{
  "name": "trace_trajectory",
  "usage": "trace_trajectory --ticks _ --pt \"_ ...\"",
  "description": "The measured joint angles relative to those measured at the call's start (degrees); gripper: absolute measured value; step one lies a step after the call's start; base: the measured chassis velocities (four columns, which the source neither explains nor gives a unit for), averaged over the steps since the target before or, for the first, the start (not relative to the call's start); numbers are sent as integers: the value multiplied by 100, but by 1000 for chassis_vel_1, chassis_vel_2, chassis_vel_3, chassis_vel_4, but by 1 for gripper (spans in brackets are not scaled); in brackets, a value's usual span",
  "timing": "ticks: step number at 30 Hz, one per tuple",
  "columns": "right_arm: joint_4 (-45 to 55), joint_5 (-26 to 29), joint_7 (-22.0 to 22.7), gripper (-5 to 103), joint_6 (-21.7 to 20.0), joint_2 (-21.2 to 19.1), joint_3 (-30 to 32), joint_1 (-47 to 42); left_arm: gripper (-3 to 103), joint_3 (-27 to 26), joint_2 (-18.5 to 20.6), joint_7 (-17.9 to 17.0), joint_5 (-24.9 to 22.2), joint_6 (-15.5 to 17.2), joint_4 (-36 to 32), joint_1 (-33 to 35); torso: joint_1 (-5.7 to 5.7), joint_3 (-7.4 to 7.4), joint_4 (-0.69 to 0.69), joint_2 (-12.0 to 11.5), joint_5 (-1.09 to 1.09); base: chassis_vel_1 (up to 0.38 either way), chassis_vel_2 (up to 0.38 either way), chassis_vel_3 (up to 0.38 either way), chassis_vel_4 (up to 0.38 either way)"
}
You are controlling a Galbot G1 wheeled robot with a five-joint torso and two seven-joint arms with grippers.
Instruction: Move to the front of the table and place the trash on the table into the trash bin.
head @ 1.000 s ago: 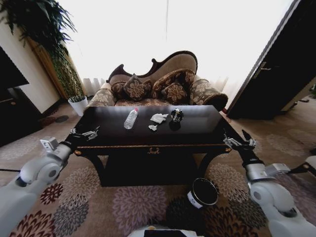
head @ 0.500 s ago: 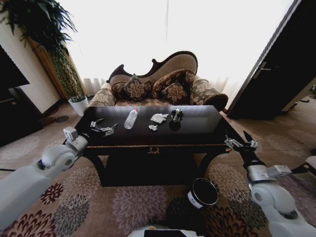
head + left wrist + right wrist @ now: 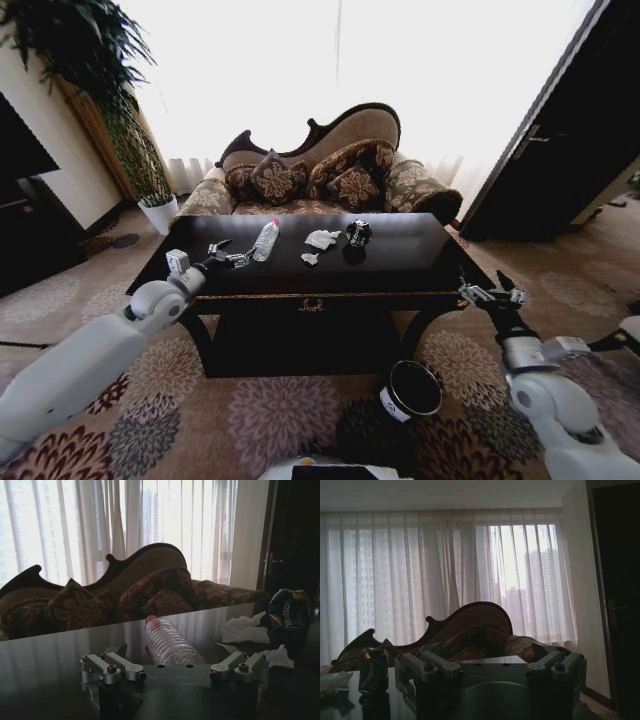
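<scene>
- The robot is parked square in front of the counter [image 3: 400, 262], so the drive-up looks done.
- Nothing is binned: the paper wads [image 3: 321, 240] and the dark crushed can [image 3: 357, 234] sit mid-counter, beside a plastic bottle [image 3: 264, 240].
- The left end effector [image 3: 230, 256] reaches over the counter just short of the bottle, spread wide, empty.
- The right end effector [image 3: 488, 292] hangs off the counter's right corner, open, empty.
- The trash bin [image 3: 410, 390] waits on the carpet below.
</scene>
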Motion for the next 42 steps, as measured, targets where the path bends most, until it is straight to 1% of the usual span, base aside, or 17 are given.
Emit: trace_trajectory --ticks 6,9,12,13,16,21,27,28,29,30,31,32,34,37,39,41,42 --pt "-12 77 -72 100 32 7 132 -100 98 282 -165 94 144 -79 372 -236 0 0 1 0 0 0 0 0 0" --pt "-1 108 -83 100 38 4 167 -119 98 363 -225 114 173 -103 452 -303 0 0 1 0 0 0 0 0 0" --pt "57 210 -103 100 42 -10 229 -153 97 627 -362 150 196 -179 580 -495 0 0 1 0 0 0 0 0 0" --pt "57 210 -103 100 42 -10 229 -153 97 627 -362 150 196 -179 580 -495 0 0 1 0 0 0 0 0 0" --pt "130 286 -131 100 45 3 276 -203 95 852 -544 169 238 -231 691 -654 0 0 0 0 0 0 0 0 0" --pt "161 328 -156 100 62 9 351 -276 95 1003 -716 176 304 -265 822 -758 0 0 0 0 0 0 0 0 0" --pt "158 371 -159 100 83 -16 420 -310 94 1101 -812 217 384 -343 1035 -837 -1 0 1 0 0 0 0 0 0" --pt "158 374 -159 100 84 -17 421 -311 92 1107 -826 223 399 -370 1062 -842 -1 0 1 0 0 0 0 0 0" --pt "158 374 -159 100 84 -17 421 -311 92 1107 -826 223 399 -370 1062 -842 -1 0 1 0 0 0 0 0 0" --pt "158 375 -159 100 84 -17 421 -311 88 1122 -852 232 431 -420 1100 -852 -1 0 1 0 0 0 0 0 0" --pt "158 375 -159 100 85 -17 421 -312 88 1129 -862 235 443 -438 1112 -856 -1 0 1 0 0 0 0 0 0" --pt "156 375 -156 100 85 -13 417 -309 76 1153 -905 242 491 -514 1154 -870 -1 0 0 0 -1 0 0 0 0" --pt "155 373 -155 100 85 -9 410 -308 76 1156 -917 243 501 -530 1163 -872 -1 0 0 0 -1 0 0 0 0" --pt "154 349 -153 100 85 10 378 -314 60 1156 -935 241 511 -565 1173 -872 -1 0 0 0 0 0 0 0 0" --pt "154 339 -153 100 86 13 368 -314 53 1134 -913 239 511 -568 1169 -854 -1 0 0 0 -1 0 0 0 0" --pt "154 333 -153 100 86 13 360 -308 53 1105 -899 235 508 -569 1160 -833 -1 0 0 0 0 0 0 0 0" --pt "154 321 -152 100 86 13 346 -300 49 1064 -882 229 505 -568 1136 -794 -1 0 0 0 0 0 0 0 0"
